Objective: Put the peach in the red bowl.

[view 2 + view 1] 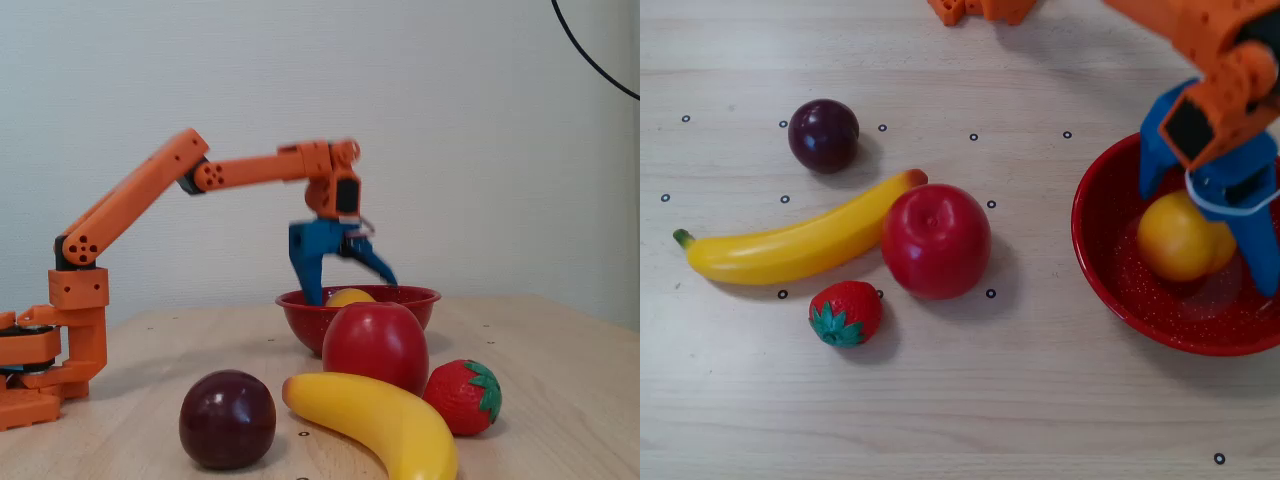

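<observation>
The peach [1175, 237] lies inside the red bowl [1102, 268] at the right edge of the overhead view, resting on the speckled floor. My blue gripper [1207, 237] hangs open just above it, one finger on each side and neither touching the fruit. From the fixed view only the peach's top [350, 297] shows over the bowl's rim [425, 297], and the gripper [350, 287] spreads wide above the rim, slightly blurred.
A red apple [935, 240], a yellow banana [790, 240], a strawberry [845, 313] and a dark plum [824, 135] lie to the left of the bowl. The orange arm base [40, 370] stands at the far left of the fixed view.
</observation>
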Robot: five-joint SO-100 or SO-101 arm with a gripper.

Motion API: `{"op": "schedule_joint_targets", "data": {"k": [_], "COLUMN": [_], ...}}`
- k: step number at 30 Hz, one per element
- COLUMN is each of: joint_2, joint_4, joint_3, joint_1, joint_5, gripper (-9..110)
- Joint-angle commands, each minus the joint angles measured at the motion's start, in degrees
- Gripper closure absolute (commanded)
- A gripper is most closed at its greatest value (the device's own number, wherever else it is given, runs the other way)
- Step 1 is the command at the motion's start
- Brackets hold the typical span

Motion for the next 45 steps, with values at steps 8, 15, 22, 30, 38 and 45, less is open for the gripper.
{"op": "schedule_joint_targets", "data": {"k": [8,15,22,30,38,45], "joint_2": [28.21,43.24,55.72,71.72,98.26,114.35], "joint_4": [5.10,5.10,5.10,4.13,-12.04,-29.71], "joint_3": [7.47,19.78,31.46,47.55,80.95,107.67], "joint_1": [-5.54,-9.76,-15.56,-22.68,-29.53,-32.96], "joint_5": [1.76,0.97,0.97,3.78,10.37,11.60], "gripper": [56,85,100,101,101,101]}}
